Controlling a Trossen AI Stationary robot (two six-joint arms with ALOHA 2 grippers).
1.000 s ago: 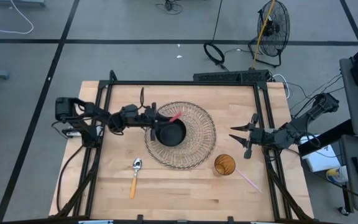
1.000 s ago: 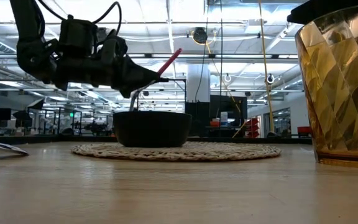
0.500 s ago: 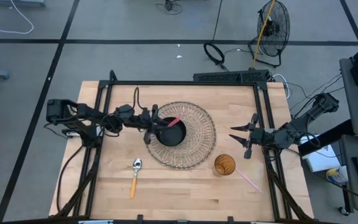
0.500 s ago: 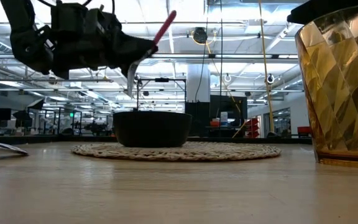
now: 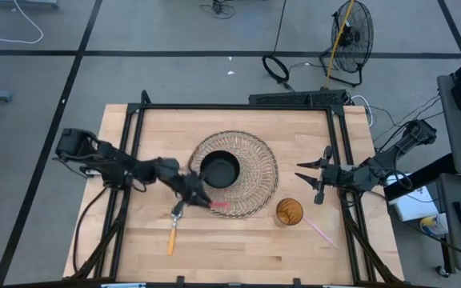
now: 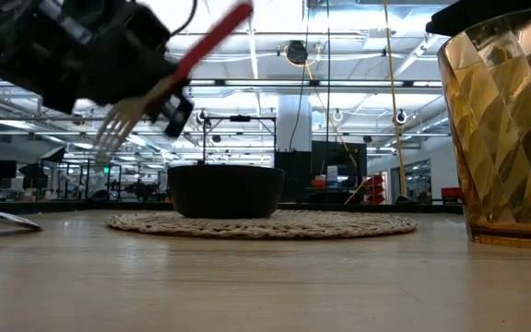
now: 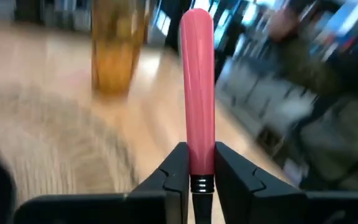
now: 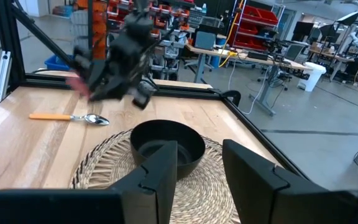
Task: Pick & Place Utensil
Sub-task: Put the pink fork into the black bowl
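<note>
Left gripper (image 7: 197, 180) is clamped on the pink-handled fork (image 7: 196, 93), up in the air by the mat's (image 5: 254, 180) near-left edge. Black bowl (image 5: 219, 170) sits on the mat, looks empty; so does the amber glass (image 5: 289, 212). Right gripper (image 8: 199, 165) hangs released at the table's right edge.

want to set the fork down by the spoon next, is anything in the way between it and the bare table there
Nothing visible blocks it. The left gripper holds the pink-handled fork in the air, just off the woven mat's edge. Only the orange-handled spoon lies on the table nearby, with bare wood around it.
</note>
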